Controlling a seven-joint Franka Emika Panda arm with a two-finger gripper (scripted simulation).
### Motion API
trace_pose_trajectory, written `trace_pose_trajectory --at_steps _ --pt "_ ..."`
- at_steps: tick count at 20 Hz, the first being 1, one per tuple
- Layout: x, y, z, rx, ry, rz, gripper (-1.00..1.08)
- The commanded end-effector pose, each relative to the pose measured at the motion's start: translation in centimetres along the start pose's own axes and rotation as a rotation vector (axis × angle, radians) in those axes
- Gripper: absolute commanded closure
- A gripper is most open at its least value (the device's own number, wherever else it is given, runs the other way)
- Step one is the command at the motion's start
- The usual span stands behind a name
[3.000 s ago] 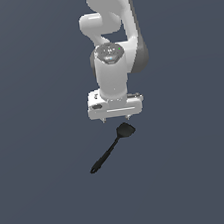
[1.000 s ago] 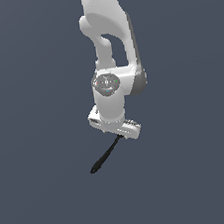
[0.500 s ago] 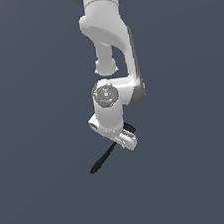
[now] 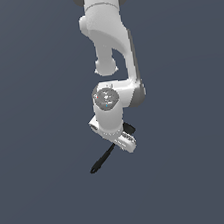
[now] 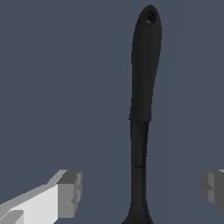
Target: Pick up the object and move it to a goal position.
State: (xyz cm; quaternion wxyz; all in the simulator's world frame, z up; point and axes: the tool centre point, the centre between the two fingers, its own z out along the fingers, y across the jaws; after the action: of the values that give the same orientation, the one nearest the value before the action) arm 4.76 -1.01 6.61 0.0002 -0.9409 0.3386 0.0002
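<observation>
The black spatula [image 4: 103,159] lies flat on the dark grey floor. In the exterior view its handle end points toward the lower left and its head [image 4: 129,128] peeks out behind the gripper body. My gripper [image 4: 119,140] hangs low over the spatula's neck, turned at an angle. In the wrist view the spatula's handle [image 5: 143,96] runs between my two fingers, one grey fingertip [image 5: 70,193] on one side and the other fingertip [image 5: 213,187] on the far side. The fingers stand wide apart and do not touch the handle. The gripper [image 5: 141,190] is open.
The dark grey floor [image 4: 38,143] spreads flat on all sides with no other objects in view. The white arm [image 4: 109,44] rises from the exterior view's top centre.
The gripper has come down lower over the spatula and turned about its axis. The spatula has not moved.
</observation>
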Motion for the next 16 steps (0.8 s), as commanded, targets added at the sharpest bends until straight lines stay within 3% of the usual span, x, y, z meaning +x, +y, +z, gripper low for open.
trace_pose_trajectory --at_steps 1,14,15,16 --pt "0.0 0.0 0.5 0.000 0.000 0.001 -0.92" --pt "0.1 0.0 4.9 0.000 0.000 0.005 -0.92" --pt "0.1 0.0 4.9 0.000 0.000 0.005 1.08" --pt "0.1 0.0 4.9 0.000 0.000 0.005 1.08"
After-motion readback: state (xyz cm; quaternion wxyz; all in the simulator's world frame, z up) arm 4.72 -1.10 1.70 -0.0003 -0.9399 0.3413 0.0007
